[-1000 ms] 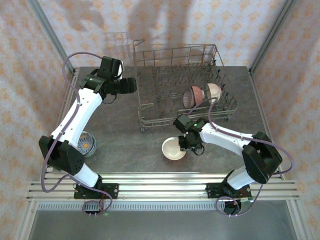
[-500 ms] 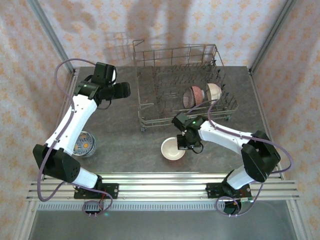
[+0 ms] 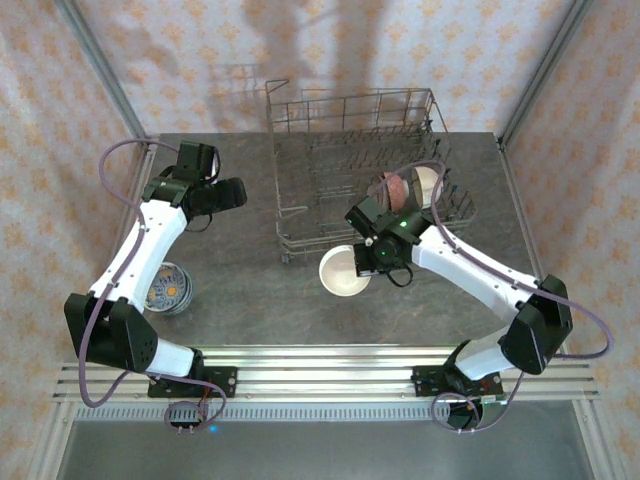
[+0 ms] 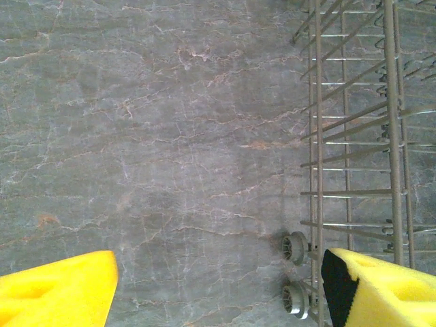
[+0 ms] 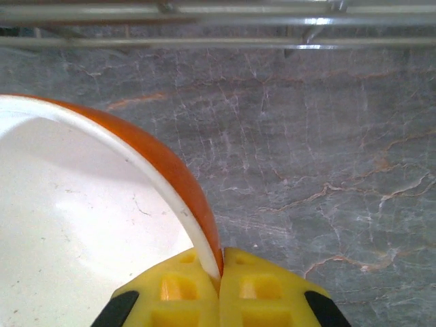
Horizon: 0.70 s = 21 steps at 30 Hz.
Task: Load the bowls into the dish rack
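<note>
Right gripper (image 5: 220, 269): clenched on orange bowl (image 5: 102, 204) rim, at 6 o'clock of rack (image 3: 350, 160).
Left gripper (image 4: 218, 289): jaws released; rack wheels (image 4: 295, 246) at its 3 o'clock.
Patterned bowl (image 3: 168, 287): 8 o'clock on table (image 3: 250, 300).

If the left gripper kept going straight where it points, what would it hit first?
Probably the bare table, just beside the dish rack; the open left gripper looks aimed downward, though depth is unclear.

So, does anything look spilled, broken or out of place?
Nothing stands out. The right gripper grips the orange bowl by its rim near the dish rack; a pinkish bowl and a cream bowl stand inside it. No spill or crack shows.
</note>
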{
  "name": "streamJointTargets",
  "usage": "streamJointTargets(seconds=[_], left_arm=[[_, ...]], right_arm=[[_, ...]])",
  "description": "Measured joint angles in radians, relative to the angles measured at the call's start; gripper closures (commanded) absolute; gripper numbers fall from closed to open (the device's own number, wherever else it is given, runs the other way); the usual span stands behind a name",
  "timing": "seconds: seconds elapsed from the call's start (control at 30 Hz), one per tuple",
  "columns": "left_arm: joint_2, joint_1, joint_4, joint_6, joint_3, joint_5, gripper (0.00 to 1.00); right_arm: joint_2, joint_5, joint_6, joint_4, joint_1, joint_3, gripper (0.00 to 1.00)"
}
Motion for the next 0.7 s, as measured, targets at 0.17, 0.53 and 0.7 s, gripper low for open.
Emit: streamJointTargets(seconds=[0.17, 0.53, 0.7], left_arm=[[0.021, 0.006, 0.022, 0.0, -0.013, 0.018, 0.21], [0.078, 0.006, 0.062, -0.008, -0.068, 0.078, 0.22], [0.095, 0.003, 0.083, -0.007, -0.095, 0.117, 0.22]], right_arm=[[0.0, 0.0, -0.039, -0.045, 0.0, 0.068, 1.0], [0.0, 0.042, -0.076, -0.089, -0.028, 0.267, 1.0], [0.029, 0.098, -0.078, -0.11, -0.096, 0.42, 1.0]])
